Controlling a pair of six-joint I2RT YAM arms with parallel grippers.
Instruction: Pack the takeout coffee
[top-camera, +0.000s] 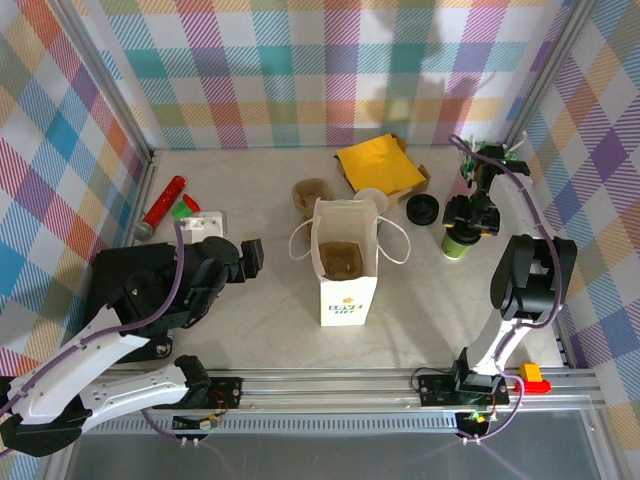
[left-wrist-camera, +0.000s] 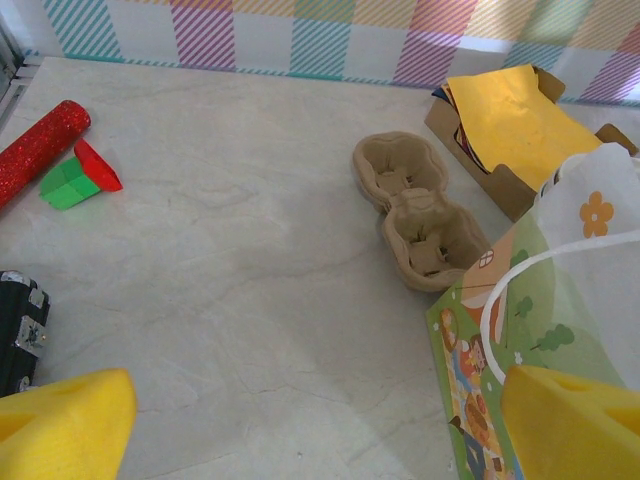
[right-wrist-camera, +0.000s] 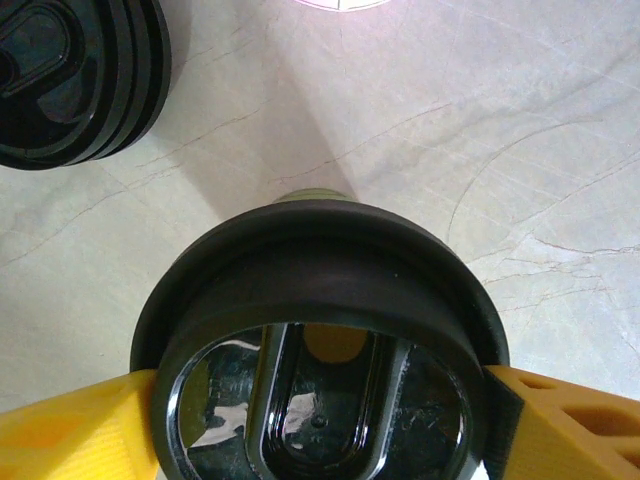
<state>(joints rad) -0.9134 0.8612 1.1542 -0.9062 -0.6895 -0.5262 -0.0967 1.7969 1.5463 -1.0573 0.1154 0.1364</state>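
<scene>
Yellow-fingered right gripper (right-wrist-camera: 322, 410) clamped on takeout coffee (right-wrist-camera: 320, 280), contact clear at wrist, masked overhead, left gripper (left-wrist-camera: 315, 425) apart.

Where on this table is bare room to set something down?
Bare: the wide patch between the red tube and the cup carrier, and the strip between the white paper bag and the near edge. Crowded: right of the bag, with the cardboard box, loose black lid, takeout coffee and right gripper.
</scene>
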